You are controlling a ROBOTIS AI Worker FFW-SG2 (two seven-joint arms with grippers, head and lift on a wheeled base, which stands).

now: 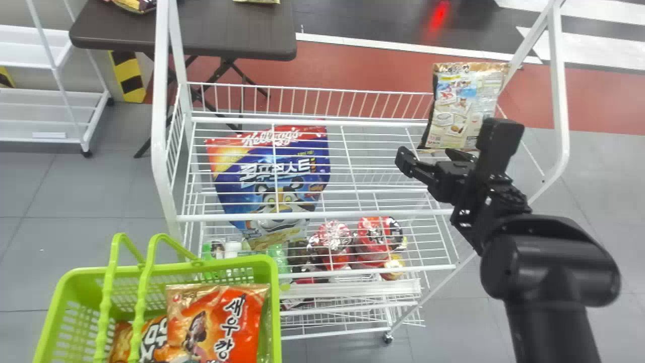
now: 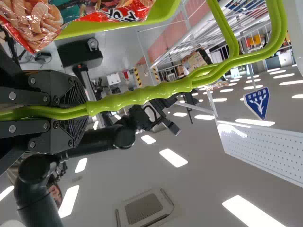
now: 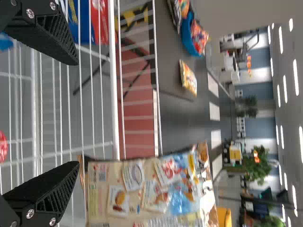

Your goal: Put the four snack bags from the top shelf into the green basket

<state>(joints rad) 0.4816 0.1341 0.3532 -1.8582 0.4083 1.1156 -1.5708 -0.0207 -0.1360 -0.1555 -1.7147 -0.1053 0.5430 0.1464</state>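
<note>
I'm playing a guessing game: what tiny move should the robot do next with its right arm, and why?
I think the right gripper should slide a little to the robot's right. Its jaws are open and empty, and the snack bag standing ahead lines up more with the right-hand jaw than with the gap between them.

black arm (image 1: 552, 317) | rounded joint (image 1: 549, 262) | right claw (image 1: 427, 155): ribbed, silver screws (image 3: 30, 13)

Head view down onto shelf (image 1: 352, 214)
</note>
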